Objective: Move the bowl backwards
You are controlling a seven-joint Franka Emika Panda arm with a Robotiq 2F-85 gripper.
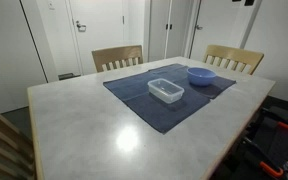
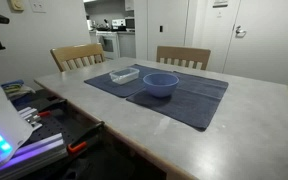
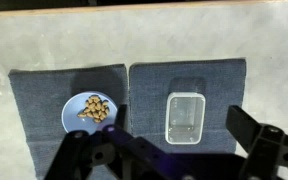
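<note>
The light periwinkle-blue bowl (image 1: pixel 201 75) sits on a dark blue cloth mat (image 1: pixel 134 88) on the table, and it shows in both exterior views (image 2: pixel 160 84). In the wrist view the bowl (image 3: pixel 89 110) holds brownish pieces of food. A clear rectangular container (image 1: pixel 165 90) (image 2: pixel 124 75) stands beside it on the neighbouring mat. My gripper (image 3: pixel 180 114) shows only in the wrist view. It is high above the mats, open and empty, with its fingers framing the container (image 3: pixel 185 117). The bowl lies to the left of the jaws.
The pale table (image 1: pixel 84 130) (image 2: pixel 254 130) carries two dark blue mats side by side (image 3: pixel 44 100). Two wooden chairs (image 1: pixel 117 57) (image 1: pixel 234 58) stand at the far edge, also seen in an exterior view (image 2: pixel 76 55) (image 2: pixel 183 56). Equipment and cables lie beside the table (image 2: pixel 24 130).
</note>
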